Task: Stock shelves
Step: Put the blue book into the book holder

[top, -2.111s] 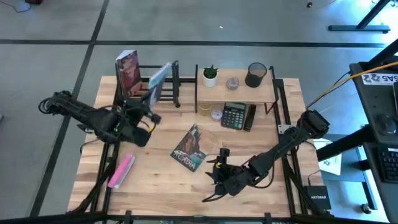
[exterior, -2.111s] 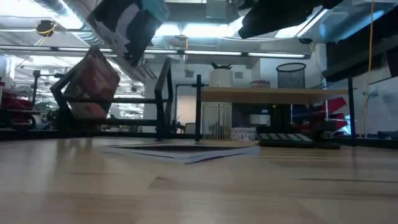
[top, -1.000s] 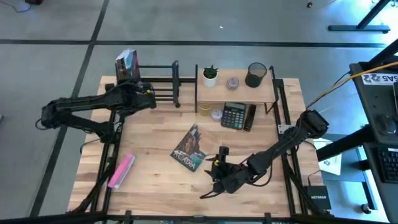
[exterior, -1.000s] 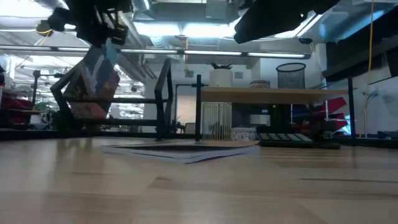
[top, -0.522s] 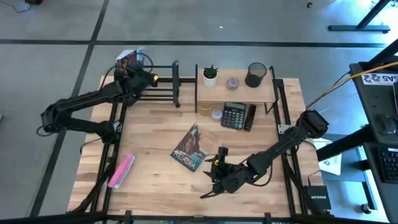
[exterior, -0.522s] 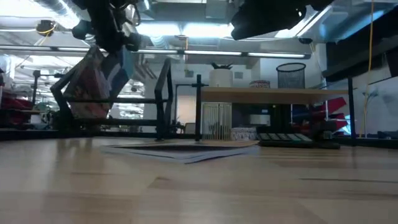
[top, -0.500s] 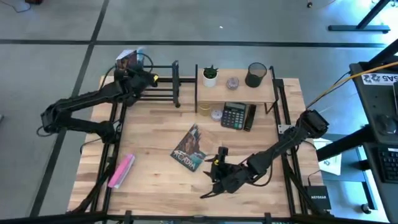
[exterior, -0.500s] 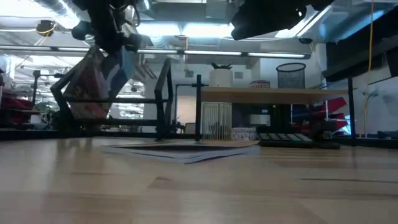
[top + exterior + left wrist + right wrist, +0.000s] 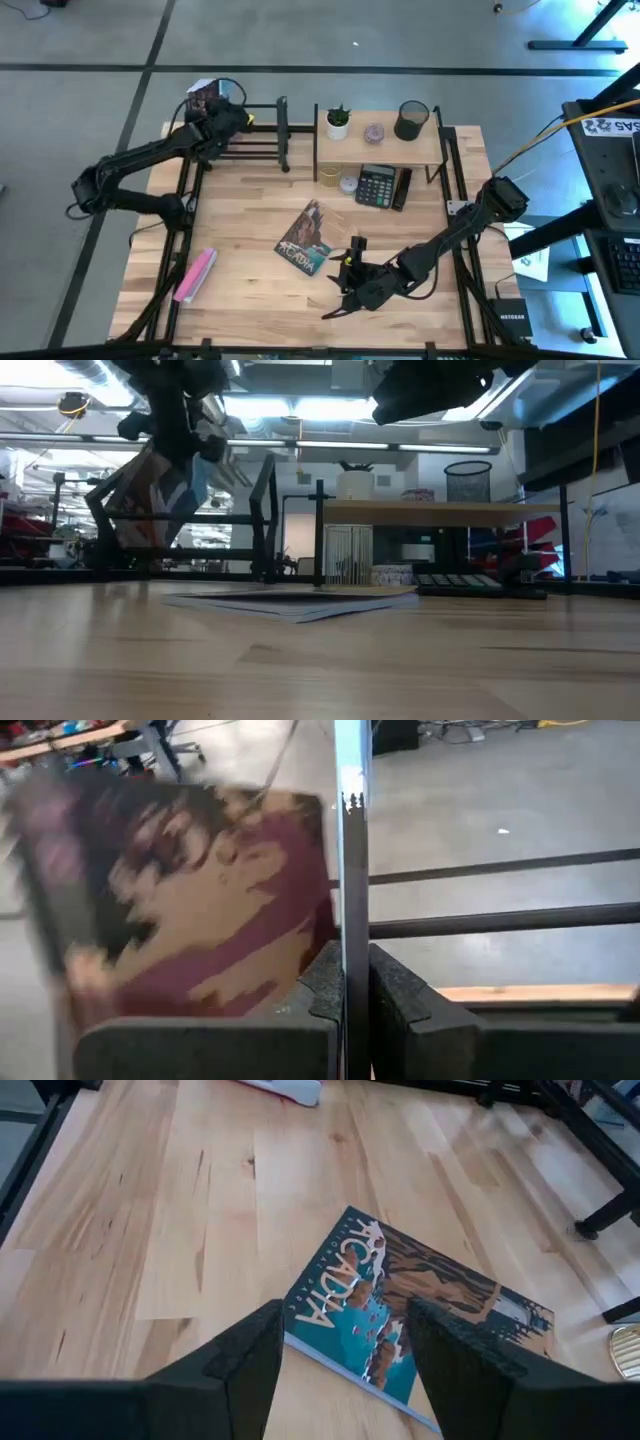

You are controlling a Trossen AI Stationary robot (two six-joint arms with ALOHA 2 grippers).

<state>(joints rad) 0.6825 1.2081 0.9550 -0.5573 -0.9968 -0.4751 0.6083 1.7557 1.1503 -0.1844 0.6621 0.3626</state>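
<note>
Left gripper: your left gripper (image 9: 355,1000) is pinched together on a thin book (image 9: 352,870), seen edge-on between the pads, over the black rack (image 9: 262,135) at the table's far left corner.
Why held so: gripped by its upper part and kept upright, the thin book can probably slide down between the bars.
Neighbour: a dark red book (image 9: 190,920) already leans tilted in the rack, just beside yours; its cover looks matte and stiff.
Right gripper: your right gripper (image 9: 345,1370) hangs with fingers spread above the Acadia book (image 9: 410,1305), which lies flat on the tabletop (image 9: 240,270), glossy teal and brown.
Wooden shelf: the single-board shelf (image 9: 380,150) stands right of the rack, a pale board on thin black posts, a calculator (image 9: 376,186) beneath.
Loose stock: a pink item (image 9: 195,273) lies near the front left.
</note>
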